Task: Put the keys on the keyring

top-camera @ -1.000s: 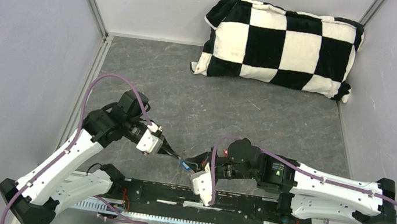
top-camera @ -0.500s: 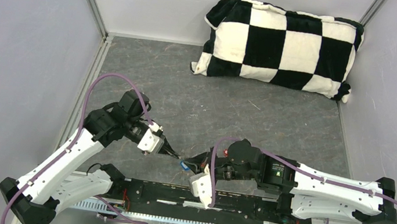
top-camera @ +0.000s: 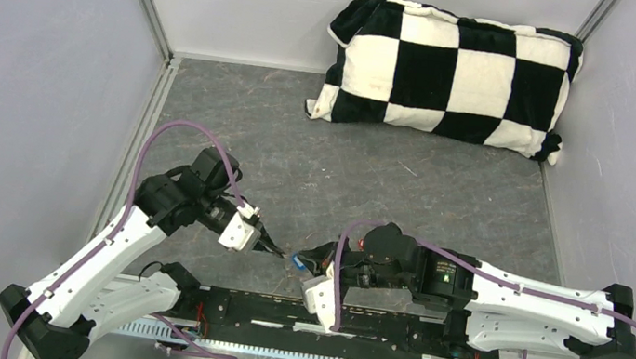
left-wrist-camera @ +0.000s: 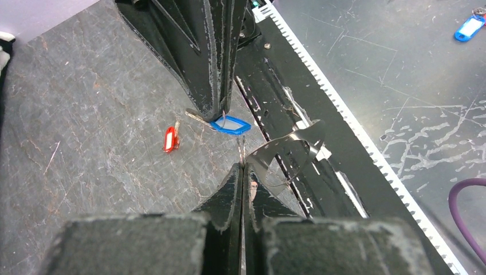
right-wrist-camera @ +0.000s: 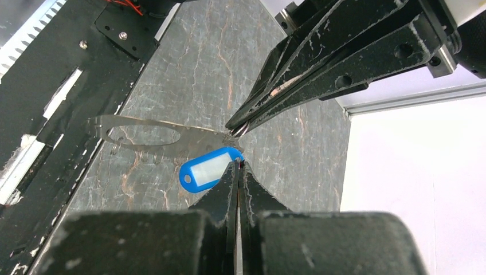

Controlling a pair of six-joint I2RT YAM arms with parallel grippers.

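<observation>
My left gripper (left-wrist-camera: 242, 167) is shut on one end of the keyring (left-wrist-camera: 286, 152), a thin grey oval loop that hangs out over the black rail. It also shows in the right wrist view (right-wrist-camera: 143, 133). My right gripper (right-wrist-camera: 238, 165) is shut on the blue-headed key (right-wrist-camera: 209, 168) and holds it just below the pinched end of the keyring, close to touching it. In the top view both gripper tips meet near the table's front edge, the left gripper (top-camera: 283, 253) beside the right gripper (top-camera: 303, 261). The red-headed key (left-wrist-camera: 170, 139) lies loose on the table beside them.
A black-and-white checked pillow (top-camera: 447, 71) lies at the back right. A black rail (top-camera: 323, 316) runs along the near edge under the grippers. Grey walls close the left, right and back sides. A second blue tag (left-wrist-camera: 469, 27) lies on the lower surface past the rail.
The left gripper has edged slightly toward the near edge, tips still together. Each keeps its hold, left on the keyring and right on the blue key.
</observation>
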